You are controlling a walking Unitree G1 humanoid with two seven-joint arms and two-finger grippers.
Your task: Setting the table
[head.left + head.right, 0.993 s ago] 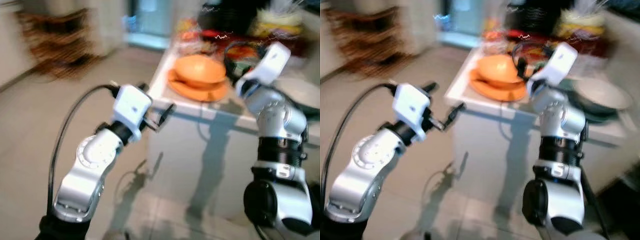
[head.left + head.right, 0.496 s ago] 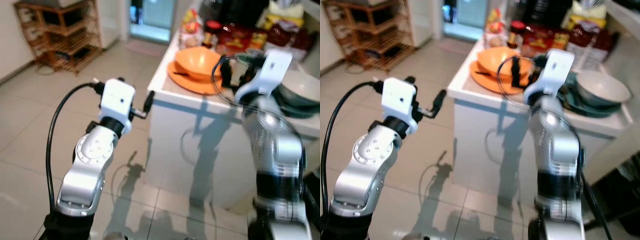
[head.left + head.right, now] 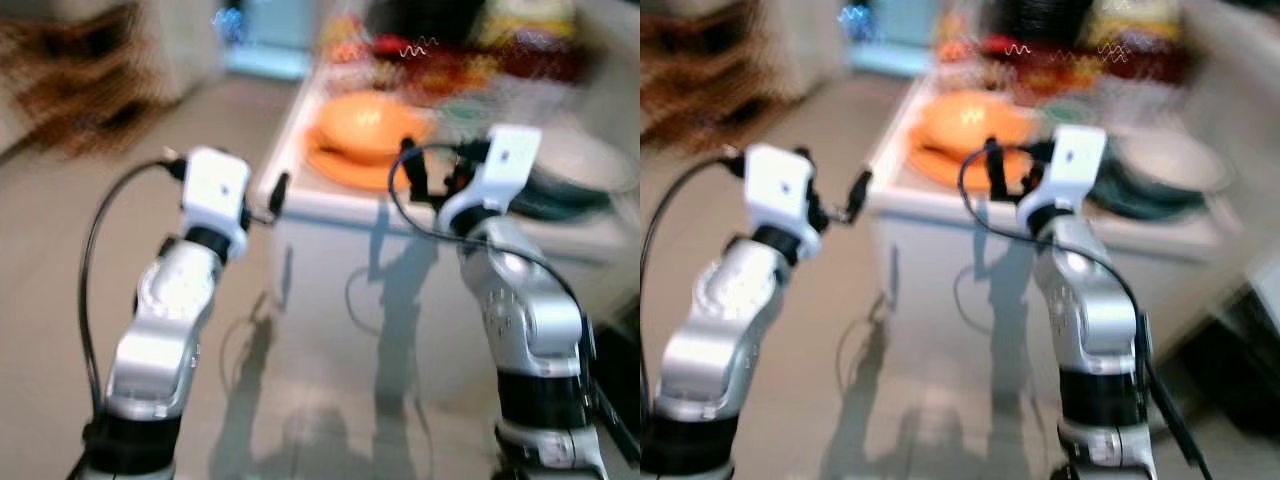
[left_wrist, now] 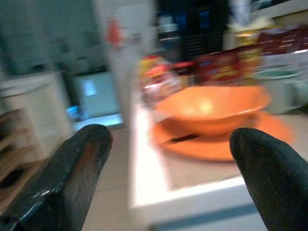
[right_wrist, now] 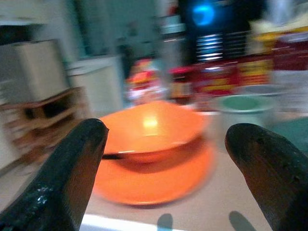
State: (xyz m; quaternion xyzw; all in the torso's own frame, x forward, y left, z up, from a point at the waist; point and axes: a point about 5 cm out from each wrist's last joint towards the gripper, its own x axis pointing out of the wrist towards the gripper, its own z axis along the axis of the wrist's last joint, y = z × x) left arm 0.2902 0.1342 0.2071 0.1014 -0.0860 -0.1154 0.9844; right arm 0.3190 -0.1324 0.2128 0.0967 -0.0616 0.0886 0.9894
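An orange bowl (image 3: 368, 120) rests on an orange plate (image 3: 345, 165) at the near left corner of a white counter (image 3: 330, 205). My left gripper (image 3: 272, 198) is held up just off that corner, open and holding nothing. My right gripper (image 3: 433, 172) hovers over the counter's front edge, right of the plate, also open with nothing in it. Both wrist views look between spread black fingers (image 4: 82, 154) at the bowl (image 5: 149, 127) and plate (image 5: 154, 178). The head views are blurred.
Stacked grey-green bowls (image 3: 570, 180) sit on the counter's right side, with a green cup (image 5: 245, 108) behind the plate. Red packets and jars (image 3: 440, 50) line the counter's back. A wooden shelf (image 3: 70, 60) stands far left across the tiled floor (image 3: 60, 260).
The whole picture has shifted and blurred, so the camera moved. Both arms stay raised toward the counter with their fingers spread as before.
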